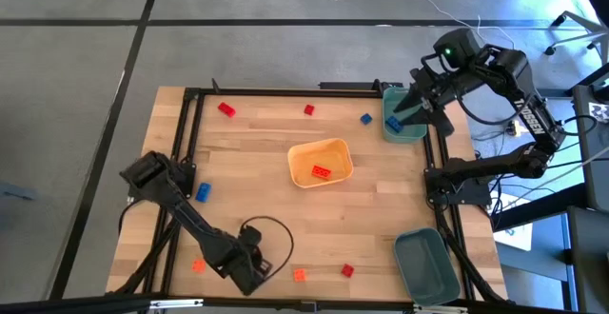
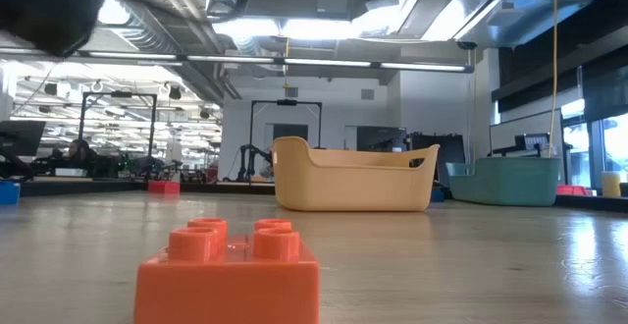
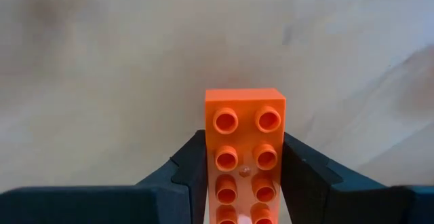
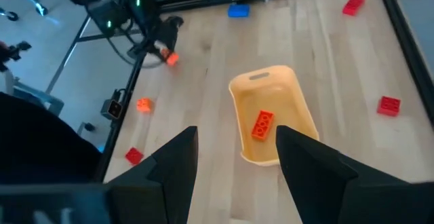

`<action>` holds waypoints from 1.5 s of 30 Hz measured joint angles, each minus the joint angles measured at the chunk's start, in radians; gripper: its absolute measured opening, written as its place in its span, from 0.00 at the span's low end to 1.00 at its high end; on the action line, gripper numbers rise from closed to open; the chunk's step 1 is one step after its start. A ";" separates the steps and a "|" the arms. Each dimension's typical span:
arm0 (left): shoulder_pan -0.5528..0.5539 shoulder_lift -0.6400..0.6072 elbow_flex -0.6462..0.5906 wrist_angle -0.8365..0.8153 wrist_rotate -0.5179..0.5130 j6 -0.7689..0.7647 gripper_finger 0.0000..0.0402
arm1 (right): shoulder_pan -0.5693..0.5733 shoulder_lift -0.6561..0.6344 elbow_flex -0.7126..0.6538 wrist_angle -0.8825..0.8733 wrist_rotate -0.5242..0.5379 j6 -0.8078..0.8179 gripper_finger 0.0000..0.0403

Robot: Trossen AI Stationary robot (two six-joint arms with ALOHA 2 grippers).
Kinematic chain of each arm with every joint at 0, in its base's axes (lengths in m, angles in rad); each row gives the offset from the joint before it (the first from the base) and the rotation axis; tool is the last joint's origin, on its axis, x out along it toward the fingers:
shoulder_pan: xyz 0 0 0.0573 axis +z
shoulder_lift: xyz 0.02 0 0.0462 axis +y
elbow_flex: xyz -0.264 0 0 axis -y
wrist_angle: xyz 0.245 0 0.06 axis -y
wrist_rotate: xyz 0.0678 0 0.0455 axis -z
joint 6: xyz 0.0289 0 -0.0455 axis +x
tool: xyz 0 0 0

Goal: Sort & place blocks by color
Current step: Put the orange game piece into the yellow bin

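The left gripper at the table's 7 o'clock is clamped on an orange brick. The right gripper hangs over the 2 o'clock teal bin, fingers apart. No writing is legible.

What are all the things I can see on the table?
red blocks: three, red, two near the back edge, one near the front.
blue blocks: three, blue, one by the left arm, one beside the back bin, one inside it.
orange blocks: four, orange, two near the front, one in the tray, one gripped.
tray: one, yellow-orange, middle.
teal bins: two, teal, right side.
left gripper: shut on an orange block, front.
right gripper: open, above the back bin.
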 joint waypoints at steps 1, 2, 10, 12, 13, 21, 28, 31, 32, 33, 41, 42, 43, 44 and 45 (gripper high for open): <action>0.003 -0.022 0.000 -0.021 -0.013 0.000 0.33 | 0.000 0.000 0.000 -0.009 0.000 -0.012 0.50; 0.006 -0.043 0.001 -0.040 -0.023 0.000 0.33 | 0.000 0.000 0.000 -0.016 0.000 -0.031 0.50; 0.122 -0.208 0.003 -0.136 -0.022 0.206 0.33 | 0.000 0.000 0.000 -0.048 -0.012 -0.104 0.50; 0.179 -0.240 0.003 -0.154 -0.013 0.313 0.33 | 0.000 0.000 0.000 -0.049 -0.027 -0.127 0.50; 0.212 -0.255 0.003 -0.158 -0.005 0.366 0.33 | 0.000 0.000 0.000 -0.049 -0.025 -0.127 0.50; 0.516 -0.329 0.064 -0.174 -0.017 0.856 0.33 | 0.000 0.005 0.000 -0.049 -0.018 -0.165 0.50; 0.787 -0.290 0.179 -0.125 0.036 1.261 0.33 | 0.001 0.006 -0.001 -0.044 -0.018 -0.175 0.50; 0.878 -0.254 0.201 -0.042 0.076 1.348 0.33 | 0.001 0.006 -0.018 -0.039 -0.018 -0.175 0.50; 0.900 -0.238 0.205 -0.028 0.091 1.375 0.33 | 0.001 0.006 -0.025 -0.037 -0.018 -0.175 0.50; 0.916 -0.218 0.207 -0.002 0.105 1.392 0.33 | 0.000 0.006 -0.033 -0.036 -0.017 -0.175 0.50; 0.967 -0.046 0.208 0.133 0.176 1.441 0.33 | 0.005 0.007 -0.126 0.016 -0.006 -0.176 0.50; 0.972 -0.028 0.208 0.154 0.180 1.442 0.33 | 0.005 0.007 -0.135 0.022 -0.006 -0.175 0.50; 0.977 -0.013 0.208 0.150 0.188 1.442 0.33 | 0.005 0.007 -0.143 0.030 -0.006 -0.175 0.50; 0.977 0.003 0.207 0.150 0.198 1.442 0.33 | 0.005 0.007 -0.149 0.042 -0.006 -0.175 0.50; 0.978 0.023 0.208 0.181 0.213 1.442 0.33 | 0.005 0.007 -0.154 0.050 -0.004 -0.175 0.50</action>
